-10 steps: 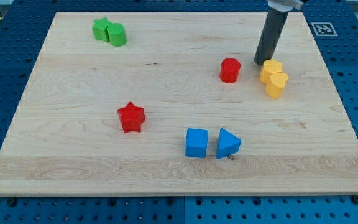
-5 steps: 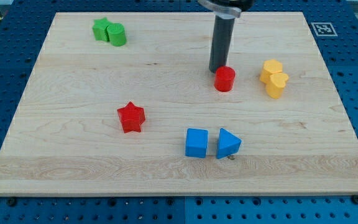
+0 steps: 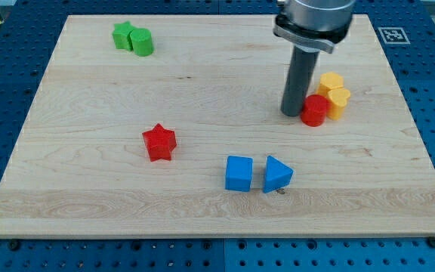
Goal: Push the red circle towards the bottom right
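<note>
The red circle (image 3: 314,110) stands right of the board's middle, touching the lower yellow block (image 3: 339,103). A second yellow block (image 3: 330,81) sits just above that one. My tip (image 3: 290,113) rests on the board against the red circle's left side. The dark rod rises from it toward the view's top.
A red star (image 3: 159,142) lies left of centre. A blue cube (image 3: 239,174) and a blue triangular block (image 3: 277,174) sit side by side toward the view's bottom. A green star (image 3: 123,35) and a green cylinder (image 3: 142,41) are at the top left.
My tip swept left from the yellow blocks to behind the red circle, then down and right. The red circle slid right and down until it met the yellow blocks.
</note>
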Action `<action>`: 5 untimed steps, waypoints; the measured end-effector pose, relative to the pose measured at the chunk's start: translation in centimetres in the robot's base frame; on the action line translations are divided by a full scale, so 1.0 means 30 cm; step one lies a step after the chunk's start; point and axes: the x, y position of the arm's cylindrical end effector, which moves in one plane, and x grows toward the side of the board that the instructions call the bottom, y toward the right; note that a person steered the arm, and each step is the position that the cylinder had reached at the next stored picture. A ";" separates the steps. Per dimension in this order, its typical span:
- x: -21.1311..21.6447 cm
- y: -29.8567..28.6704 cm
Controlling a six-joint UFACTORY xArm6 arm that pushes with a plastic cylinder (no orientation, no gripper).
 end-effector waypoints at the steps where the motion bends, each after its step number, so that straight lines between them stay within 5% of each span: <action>1: -0.054 0.010; 5: 0.214 0.276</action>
